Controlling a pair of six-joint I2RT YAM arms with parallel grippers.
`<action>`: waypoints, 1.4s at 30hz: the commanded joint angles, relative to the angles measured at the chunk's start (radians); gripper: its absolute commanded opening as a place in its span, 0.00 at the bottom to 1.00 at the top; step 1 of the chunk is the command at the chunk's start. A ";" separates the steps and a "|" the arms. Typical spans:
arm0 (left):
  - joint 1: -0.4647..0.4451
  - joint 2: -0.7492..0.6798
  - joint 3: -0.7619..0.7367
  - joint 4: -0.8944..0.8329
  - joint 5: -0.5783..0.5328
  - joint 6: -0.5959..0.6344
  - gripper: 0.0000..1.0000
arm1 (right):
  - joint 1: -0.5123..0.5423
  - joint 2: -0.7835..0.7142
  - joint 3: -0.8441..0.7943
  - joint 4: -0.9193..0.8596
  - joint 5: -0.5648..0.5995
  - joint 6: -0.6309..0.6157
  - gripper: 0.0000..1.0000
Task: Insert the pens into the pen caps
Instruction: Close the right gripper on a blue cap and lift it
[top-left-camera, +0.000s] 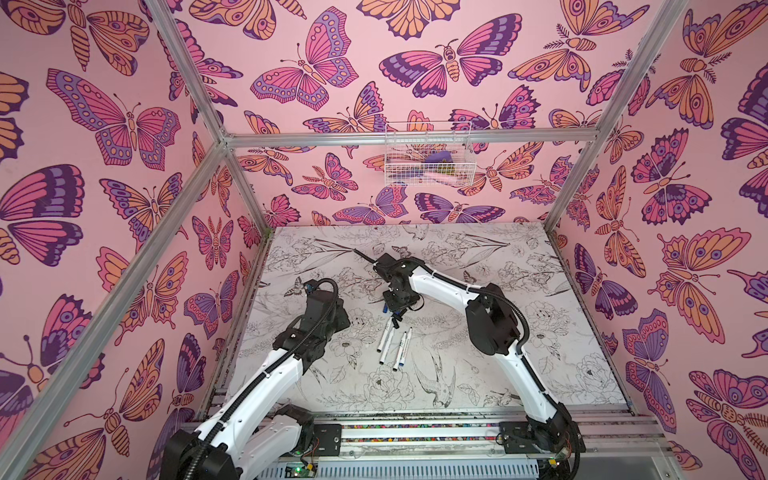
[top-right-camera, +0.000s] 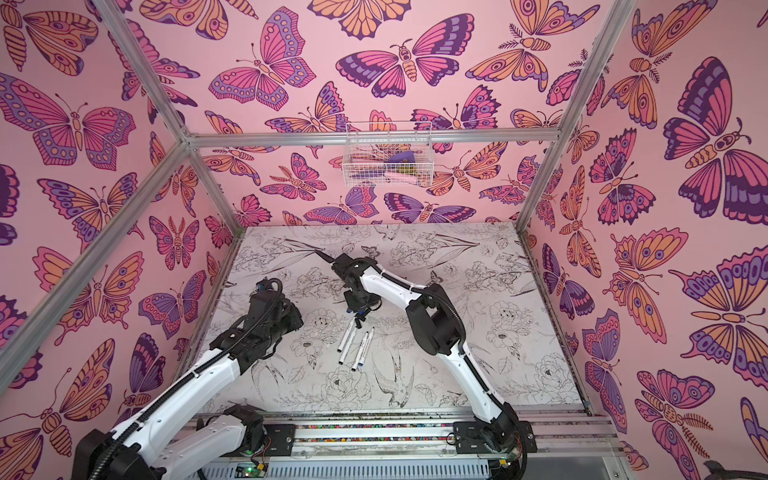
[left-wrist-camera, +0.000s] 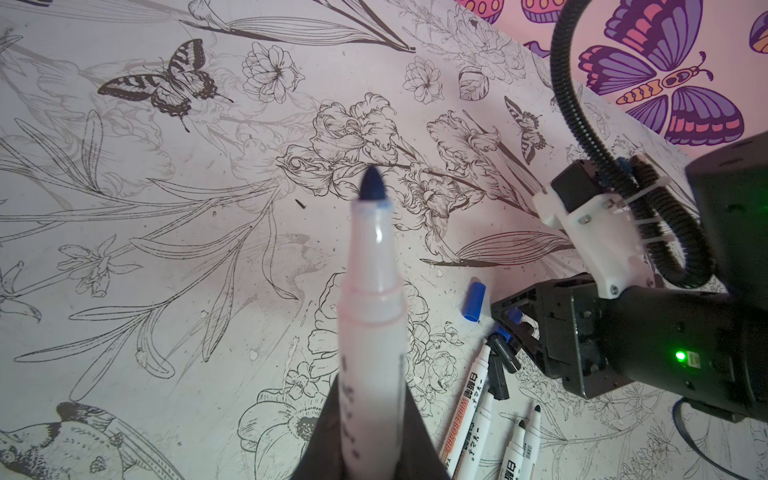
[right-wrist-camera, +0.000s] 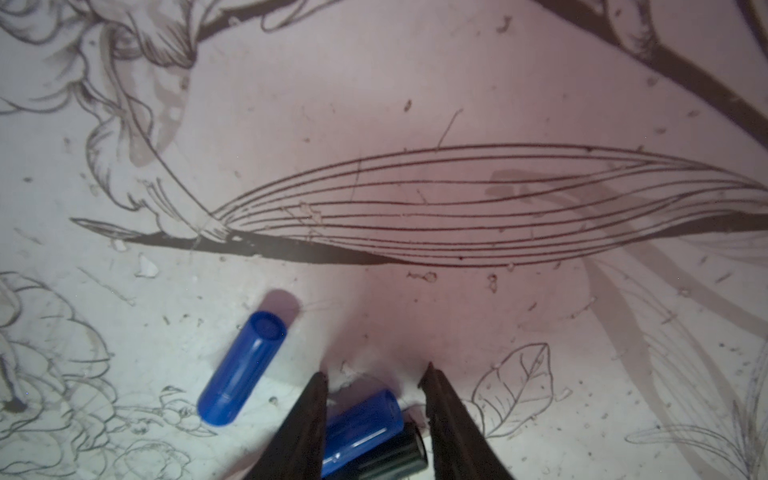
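Observation:
In the left wrist view my left gripper is shut on a white pen whose uncapped blue tip points away from the camera, above the table. My right gripper hangs low over the table with its jaws apart. Between its fingers lie a blue pen cap and a black pen cap, side by side. A second blue cap lies loose just outside one finger. Several uncapped pens lie together mid-table, just in front of the right gripper in both top views.
The table is covered in a black-and-white flower print. A white wire basket hangs on the back wall. Pink butterfly walls and aluminium posts close in the sides. A metal rail carrying both arm bases runs along the front edge.

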 joint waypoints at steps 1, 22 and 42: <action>0.007 -0.014 -0.011 -0.008 0.002 0.019 0.00 | 0.005 0.021 0.041 -0.071 -0.007 0.038 0.42; 0.007 -0.032 -0.013 -0.012 -0.002 0.045 0.00 | -0.010 0.050 0.087 -0.010 -0.139 0.058 0.26; 0.007 -0.027 -0.014 -0.011 0.011 0.042 0.00 | 0.004 -0.023 -0.035 0.013 -0.094 0.000 0.35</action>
